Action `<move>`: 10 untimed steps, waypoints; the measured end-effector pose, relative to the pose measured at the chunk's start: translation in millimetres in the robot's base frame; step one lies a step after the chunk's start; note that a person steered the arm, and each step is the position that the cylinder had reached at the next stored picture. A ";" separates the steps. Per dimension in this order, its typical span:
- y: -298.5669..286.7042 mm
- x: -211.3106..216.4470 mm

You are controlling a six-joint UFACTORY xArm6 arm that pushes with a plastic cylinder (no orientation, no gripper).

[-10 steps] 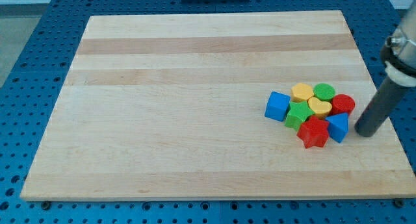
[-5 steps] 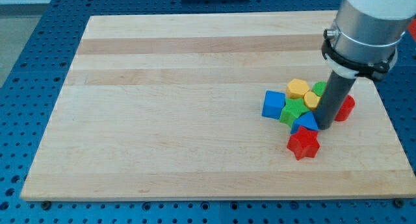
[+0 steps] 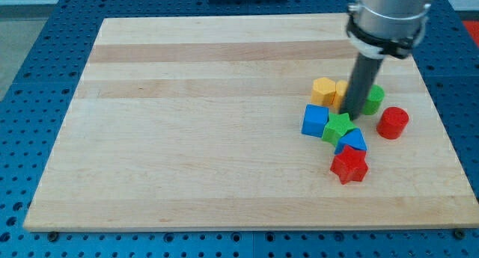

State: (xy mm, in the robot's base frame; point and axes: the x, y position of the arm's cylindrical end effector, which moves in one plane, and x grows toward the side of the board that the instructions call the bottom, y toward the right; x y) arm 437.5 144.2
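My tip (image 3: 350, 113) sits in the block cluster near the bench's right edge, touching green star (image 3: 338, 126), beside yellow block (image 3: 325, 90) and green cylinder (image 3: 372, 99). No gripper fitted. Risk: red cylinder (image 3: 392, 122), already apart, could scatter toward that edge

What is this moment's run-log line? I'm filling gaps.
my tip amid cluster | touching green star | beside green cylinder, yellow block | red cylinder apart

My tip (image 3: 352, 113) sits among the blocks, touching the green star (image 3: 338, 127), between the yellow block (image 3: 324, 90) and green cylinder (image 3: 372, 99).
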 end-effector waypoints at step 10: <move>94.8 -166.7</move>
State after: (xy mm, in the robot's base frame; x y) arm 270.8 239.1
